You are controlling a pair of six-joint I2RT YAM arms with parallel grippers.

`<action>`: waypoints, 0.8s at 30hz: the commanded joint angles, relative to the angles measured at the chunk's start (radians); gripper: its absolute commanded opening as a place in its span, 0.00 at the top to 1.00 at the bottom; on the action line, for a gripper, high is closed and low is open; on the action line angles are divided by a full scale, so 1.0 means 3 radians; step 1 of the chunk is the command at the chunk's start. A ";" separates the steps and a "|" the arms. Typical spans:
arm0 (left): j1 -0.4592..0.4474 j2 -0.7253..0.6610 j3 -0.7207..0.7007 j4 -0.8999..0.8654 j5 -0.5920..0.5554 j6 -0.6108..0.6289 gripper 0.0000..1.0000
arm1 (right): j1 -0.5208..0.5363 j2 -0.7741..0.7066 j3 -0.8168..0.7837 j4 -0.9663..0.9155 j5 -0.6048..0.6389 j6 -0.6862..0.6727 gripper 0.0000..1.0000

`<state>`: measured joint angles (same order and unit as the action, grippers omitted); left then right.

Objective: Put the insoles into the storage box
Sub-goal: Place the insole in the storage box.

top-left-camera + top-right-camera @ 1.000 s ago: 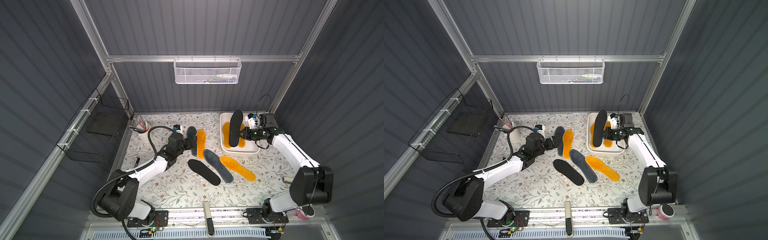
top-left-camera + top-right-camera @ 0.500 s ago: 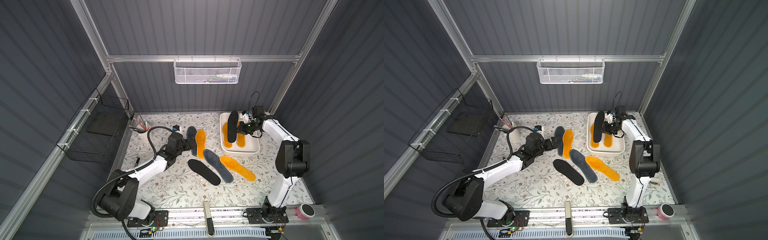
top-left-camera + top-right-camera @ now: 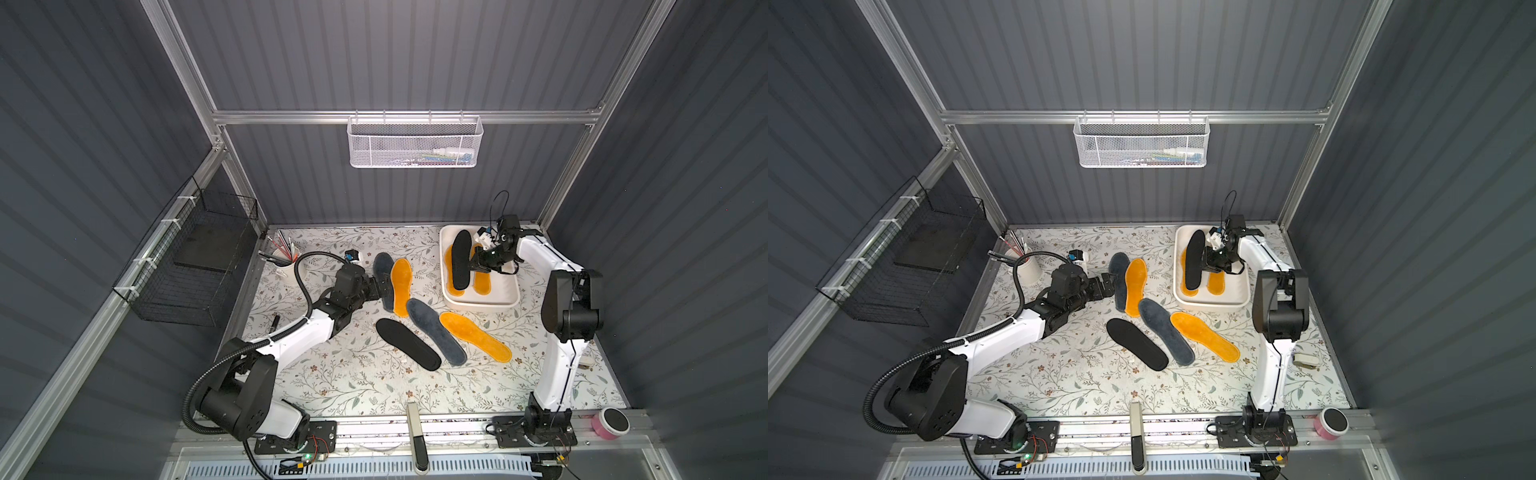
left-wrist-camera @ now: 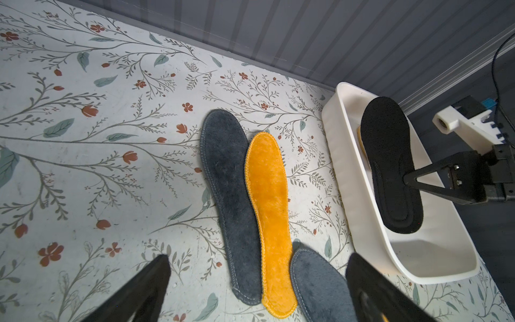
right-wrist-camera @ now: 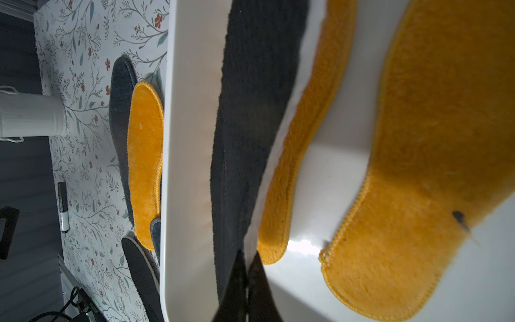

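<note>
Near half of table (image 3: 353, 386) bare and passable, five insoles (image 3: 432, 332) clustering mid-table, storage box (image 3: 482, 303) crowded by orange insoles (image 3: 481, 280), black insole (image 3: 460, 259) and right gripper (image 3: 471, 266), cup (image 3: 286, 272) at far-left wall

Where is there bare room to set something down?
Bare table lies between the loose black insole and the front rail, and along the back wall from the pen cup to the white box. Crowded: five insoles mid-table; the box, with two orange insoles under a gripped black one.

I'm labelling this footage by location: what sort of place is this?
Probably a lab robot cell, not a home: grey ribbed walls on an aluminium frame enclose a floral-covered table, with the left arm and right arm bolted to its front rail.
</note>
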<state>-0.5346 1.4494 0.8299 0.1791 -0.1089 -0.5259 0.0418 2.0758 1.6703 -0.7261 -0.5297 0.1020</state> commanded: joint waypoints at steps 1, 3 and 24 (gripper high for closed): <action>0.0023 0.0048 0.0098 -0.0053 0.0000 0.0071 0.01 | -0.0011 0.0083 0.0097 -0.0053 -0.0076 -0.0110 1.00; 0.0027 0.0060 0.0100 -0.0054 0.0008 0.0071 0.00 | -0.0011 0.0142 0.0135 -0.0073 -0.0097 -0.0145 1.00; 0.0030 0.0032 0.0057 0.0021 0.0115 0.0042 0.01 | -0.0001 0.0463 0.0353 -0.0164 -0.0250 -0.0187 1.00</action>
<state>-0.5327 1.4513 0.8314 0.1768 -0.0990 -0.5259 0.0418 2.1891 1.7527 -0.7567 -0.5884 0.0586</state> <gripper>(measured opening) 0.995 0.050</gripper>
